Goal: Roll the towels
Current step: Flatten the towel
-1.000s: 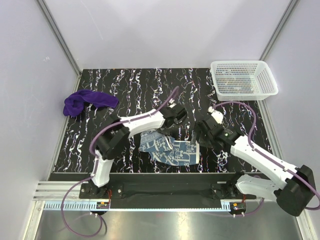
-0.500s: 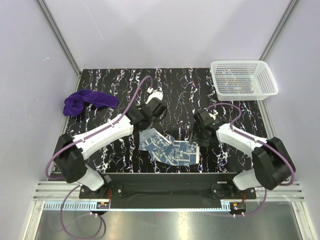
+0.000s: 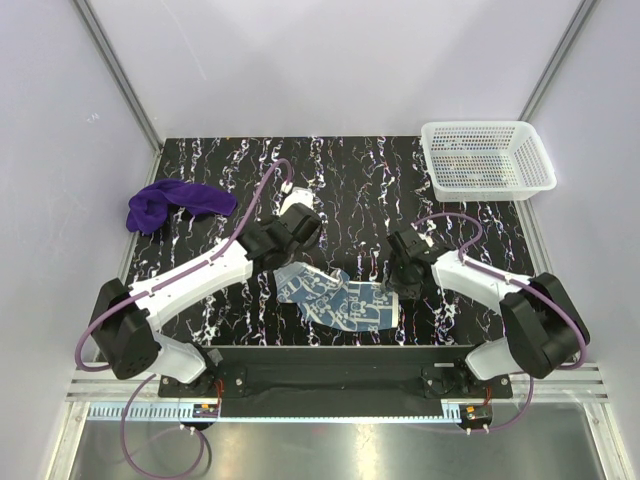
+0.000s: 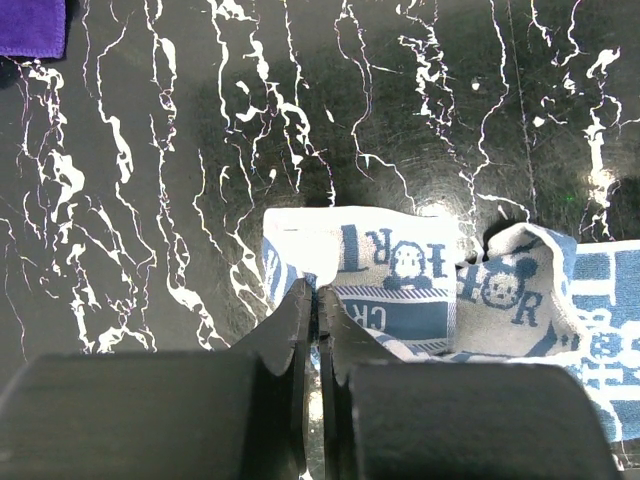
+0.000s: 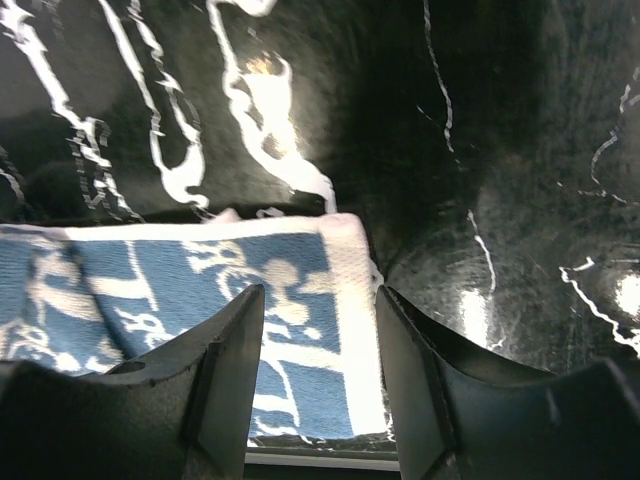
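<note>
A: Start at the far left of the surface [image 3: 350, 170]. Your purple towel [image 3: 175, 203] lies there bunched in a heap, well apart from both arms. Your left wrist camera catches only a corner of it, at the top left.

B: Next along, your left claw [image 4: 316, 298] is raised at the left end of the patterned towel [image 3: 345, 300]. Its jaws are pressed tight together. The white hem of the cloth narrows right into the fingertips [image 4: 296, 315], so you have a pinch on that edge.

A: The patterned towel itself lies near the front middle of the surface, between your two arms, and is mostly flat. Its left end is rumpled and folded over. You can see a raised crease further right in the left wrist view.

B: At its right end you have your right claw [image 5: 320, 300]. The jaws stand about half apart. One finger is over the blue print and the other is over the black surface just past the white hem, with the hem strip running between them. You cannot tell from here whether the fingers touch the cloth.

A: At the far right and back, the white mesh basket [image 3: 487, 155] stands well apart from both towels.
</note>
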{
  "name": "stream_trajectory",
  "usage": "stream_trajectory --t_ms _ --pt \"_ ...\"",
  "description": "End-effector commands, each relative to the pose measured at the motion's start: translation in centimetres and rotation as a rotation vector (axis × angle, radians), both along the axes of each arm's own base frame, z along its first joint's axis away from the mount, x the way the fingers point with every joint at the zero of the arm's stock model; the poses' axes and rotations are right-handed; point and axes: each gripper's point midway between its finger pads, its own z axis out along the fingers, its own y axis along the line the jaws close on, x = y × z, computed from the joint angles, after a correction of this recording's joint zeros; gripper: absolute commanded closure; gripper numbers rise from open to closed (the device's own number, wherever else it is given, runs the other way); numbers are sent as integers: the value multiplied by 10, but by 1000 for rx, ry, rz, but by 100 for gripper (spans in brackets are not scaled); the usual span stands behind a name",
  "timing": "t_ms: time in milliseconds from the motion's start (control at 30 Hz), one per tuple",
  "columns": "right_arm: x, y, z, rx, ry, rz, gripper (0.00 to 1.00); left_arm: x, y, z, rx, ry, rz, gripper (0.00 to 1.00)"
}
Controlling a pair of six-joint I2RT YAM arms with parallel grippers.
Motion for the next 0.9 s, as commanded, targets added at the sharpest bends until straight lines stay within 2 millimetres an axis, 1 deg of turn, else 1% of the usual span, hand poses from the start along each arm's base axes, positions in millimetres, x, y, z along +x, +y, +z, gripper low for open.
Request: stream_trajectory --t_ms 0,167,300,400,433,467,600,700,800,867 --pt "2 -8 6 -10 -41 -35 44 8 0 10 -41 -54 31 100" --pt "-1 -10 5 -11 -42 -37 45 8 -2 7 -34 -45 29 100" --pt "1 -8 10 10 -64 -38 50 8 -1 6 -32 -44 31 100" --pt "4 -4 12 26 -70 -32 56 8 -1 3 -23 -37 30 100" --pt "4 -2 12 28 -69 -25 60 8 0 2 -19 -35 33 100" --pt "5 -2 11 30 -67 -24 60 8 0 2 -20 -35 34 100" --pt "3 0 4 27 -47 -10 61 7 2 1 -10 -31 37 100" --pt "2 -1 3 25 -45 -14 60 6 3 -1 -3 -30 38 100" --pt "1 -4 4 12 -44 -16 56 6 4 -2 2 -29 37 100" --pt "0 -7 5 2 -47 -16 55 6 5 -3 4 -28 41 100"
